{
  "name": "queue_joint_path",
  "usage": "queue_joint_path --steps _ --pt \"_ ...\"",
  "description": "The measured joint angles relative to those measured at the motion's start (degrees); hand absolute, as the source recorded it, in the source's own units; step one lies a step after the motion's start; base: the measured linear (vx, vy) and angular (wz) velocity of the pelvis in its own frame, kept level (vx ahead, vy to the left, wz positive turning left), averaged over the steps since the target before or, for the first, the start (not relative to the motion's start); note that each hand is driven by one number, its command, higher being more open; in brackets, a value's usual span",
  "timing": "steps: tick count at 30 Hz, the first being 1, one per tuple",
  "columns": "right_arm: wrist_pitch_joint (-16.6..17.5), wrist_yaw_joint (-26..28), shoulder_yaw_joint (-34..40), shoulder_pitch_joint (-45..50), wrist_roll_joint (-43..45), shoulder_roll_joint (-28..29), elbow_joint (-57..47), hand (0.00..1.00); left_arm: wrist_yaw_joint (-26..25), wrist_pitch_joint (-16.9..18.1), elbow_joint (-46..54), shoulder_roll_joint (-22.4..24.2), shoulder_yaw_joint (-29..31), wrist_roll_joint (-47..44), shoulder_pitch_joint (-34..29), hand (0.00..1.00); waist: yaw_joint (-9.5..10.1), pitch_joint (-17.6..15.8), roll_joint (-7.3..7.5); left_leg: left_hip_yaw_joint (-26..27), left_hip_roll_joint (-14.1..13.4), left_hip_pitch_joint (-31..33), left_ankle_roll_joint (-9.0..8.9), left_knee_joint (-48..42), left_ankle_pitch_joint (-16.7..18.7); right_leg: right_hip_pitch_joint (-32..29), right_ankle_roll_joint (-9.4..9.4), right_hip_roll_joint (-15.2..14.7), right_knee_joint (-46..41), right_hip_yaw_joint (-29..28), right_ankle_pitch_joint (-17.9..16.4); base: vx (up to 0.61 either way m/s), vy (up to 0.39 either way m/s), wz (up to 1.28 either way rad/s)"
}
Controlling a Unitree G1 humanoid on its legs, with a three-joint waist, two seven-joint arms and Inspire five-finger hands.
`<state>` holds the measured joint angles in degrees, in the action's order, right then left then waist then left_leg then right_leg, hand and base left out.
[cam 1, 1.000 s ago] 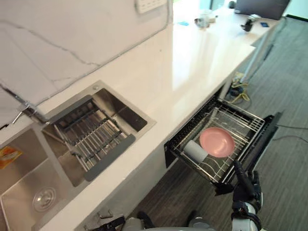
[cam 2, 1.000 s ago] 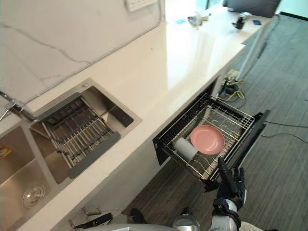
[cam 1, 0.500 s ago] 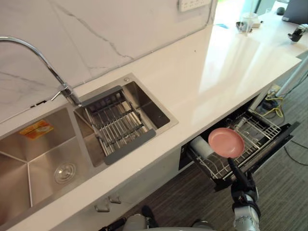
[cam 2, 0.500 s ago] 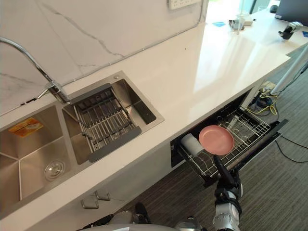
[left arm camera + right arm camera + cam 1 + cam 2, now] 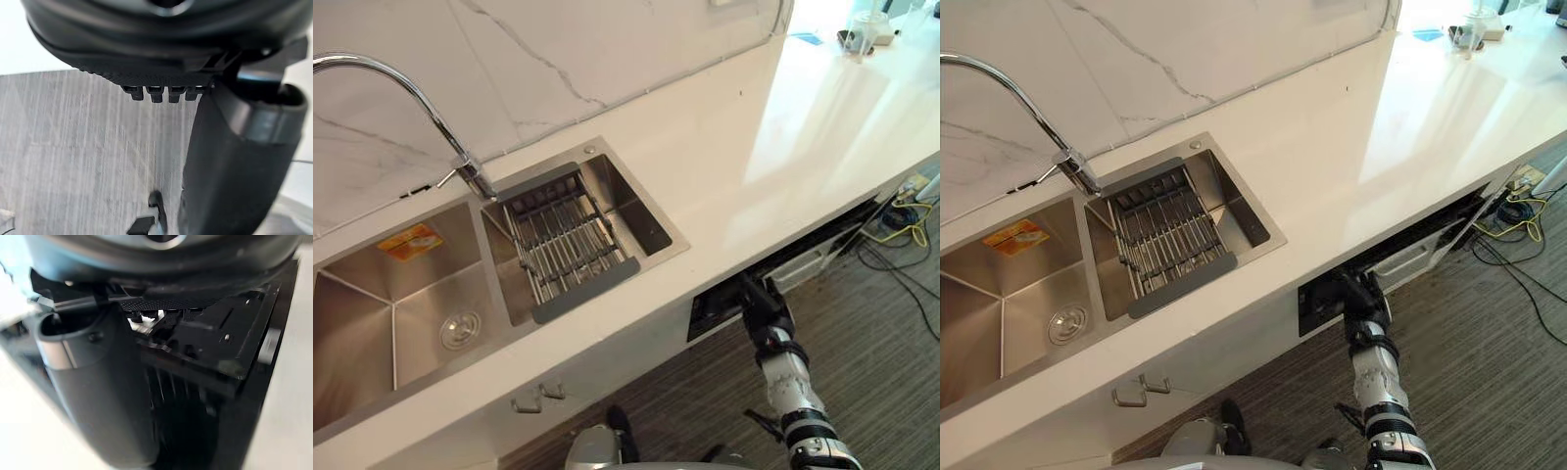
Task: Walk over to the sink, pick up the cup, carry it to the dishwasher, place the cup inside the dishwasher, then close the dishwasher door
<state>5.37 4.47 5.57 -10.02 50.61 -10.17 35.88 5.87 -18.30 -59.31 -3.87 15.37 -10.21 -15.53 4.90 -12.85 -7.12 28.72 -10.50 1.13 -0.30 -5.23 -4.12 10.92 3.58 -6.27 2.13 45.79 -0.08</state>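
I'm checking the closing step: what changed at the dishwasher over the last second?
The dishwasher drawer has slid almost fully in under the counter, with the right hand following at its front. The cup and the pink plate went in with it. Nothing was grasped or let go. The sink, its drying rack and the faucet are unchanged; only the camera shifted.

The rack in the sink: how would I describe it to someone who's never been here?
Find the long white counter, then the steel double sink below the curved tap. The rack sits in the smaller basin; its row of metal bars in a dark grey frame sets it apart from the larger basin beside it.
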Motion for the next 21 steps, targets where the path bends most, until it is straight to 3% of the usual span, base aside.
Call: queue_joint_path --steps 4,6,9,11,16,18,21 --pt "-0.36 0.36 -4.21 0.63 -0.51 -0.41 -1.70 1.00 -0.07 0.57 -0.15 -0.09 0.46 -5.68 0.86 1.00 -0.11 -0.23 0.36 0.62 -1.25 -0.03 -0.63 -0.18 -0.14 -0.05 -0.98 1.67 1.42 -0.82 0.05 -0.01 -0.037 -0.14" --pt "-0.34 3.80 -7.00 4.28 -2.53 -1.61 -4.64 1.00 -0.58 0.63 -0.76 -0.22 0.50 -7.56 0.81 1.00 -0.23 -0.35 0.69 0.84 -1.63 -0.08 -1.62 -0.02 -0.73 -0.05 -1.19 2.29 1.89 -0.96 -0.09 0.03 -0.032 -0.06" --pt "-0.40 13.08 -15.07 12.64 -9.17 -2.66 -6.84 1.00 -0.73 0.82 -1.19 -0.38 0.32 -12.74 -0.06 1.00 -1.00 0.44 1.50 0.82 -1.60 -0.24 -2.58 1.23 -1.37 -0.21 -1.13 2.64 1.91 -0.62 -0.56 0.07 -0.005 0.04" --pt "-0.69 14.31 -15.99 15.99 -10.76 -0.82 -5.44 1.00 -0.92 0.81 -1.21 -0.39 -0.09 -16.57 -0.76 1.00 -0.97 0.41 2.30 0.91 -1.42 -0.22 -2.78 1.35 -1.23 -0.27 -0.96 2.45 1.89 -0.59 -0.67 0.10 0.044 0.02" --pt "0.32 13.52 -9.01 23.59 -19.87 4.58 1.05 1.00 -0.64 0.82 -1.16 -0.46 -0.26 -24.54 -2.66 1.00 -1.41 0.93 3.83 2.70 -0.93 -0.23 -2.80 1.33 -0.49 -1.87 -0.49 0.99 0.12 -2.13 -1.02 0.07 0.103 -0.14" --pt "3.97 11.24 -2.13 24.55 -27.38 5.49 5.43 1.00 0.76 1.57 -1.17 -1.01 -0.86 -24.44 -4.15 1.00 -1.89 2.04 5.52 3.44 -0.40 -1.32 -2.57 2.16 -0.30 -1.92 0.01 -0.12 -1.16 -2.65 -1.44 0.03 0.137 -0.10" --pt "4.79 7.69 2.37 24.98 -35.06 4.44 12.07 1.00 2.46 2.78 -1.20 -1.54 -1.86 -21.48 -4.78 1.00 -1.92 3.14 6.82 4.25 0.47 -2.38 -2.46 2.99 0.27 -2.20 1.19 -1.60 -3.16 -3.20 -2.85 0.03 0.158 -0.10"
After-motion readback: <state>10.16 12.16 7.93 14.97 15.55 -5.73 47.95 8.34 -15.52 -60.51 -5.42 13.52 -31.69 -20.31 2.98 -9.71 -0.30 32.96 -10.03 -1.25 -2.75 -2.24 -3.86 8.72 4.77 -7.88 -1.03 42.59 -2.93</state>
